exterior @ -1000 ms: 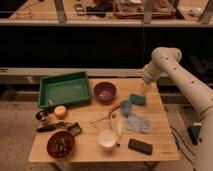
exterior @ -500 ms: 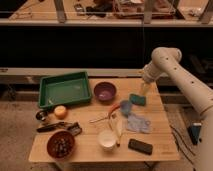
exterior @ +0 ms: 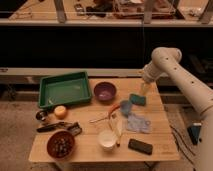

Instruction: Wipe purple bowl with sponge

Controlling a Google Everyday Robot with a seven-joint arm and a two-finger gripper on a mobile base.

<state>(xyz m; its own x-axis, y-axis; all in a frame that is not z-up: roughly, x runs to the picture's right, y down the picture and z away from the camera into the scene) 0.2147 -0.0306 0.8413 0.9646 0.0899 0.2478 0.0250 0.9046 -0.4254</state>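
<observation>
The purple bowl [exterior: 105, 92] is sitting mouth up in the upper middle of the wooden table [exterior: 162, 137], just right of the green tray [exterior: 65, 90]. The sponge [exterior: 137, 99] is lying to the bowl's right and a touch lower in the frame, with a strip of bare wood showing between the two. The gripper [exterior: 144, 90] is hanging high over the table, above and slightly right of the sponge in the frame, at the end of the arm that is reaching in from the right side of the frame. I cannot tell how far open it is, but it is not gripping the sponge, only hovering. The bowl is therefore lying to the left of the gripper in the frame, at about the same height, with the sponge lower than both. Judging by this, nothing is being carried leftward to the bowl's open top. The blue cloth [exterior: 137, 123] and the white cup [exterior: 106, 139] are lying lower in the frame, off that line.
</observation>
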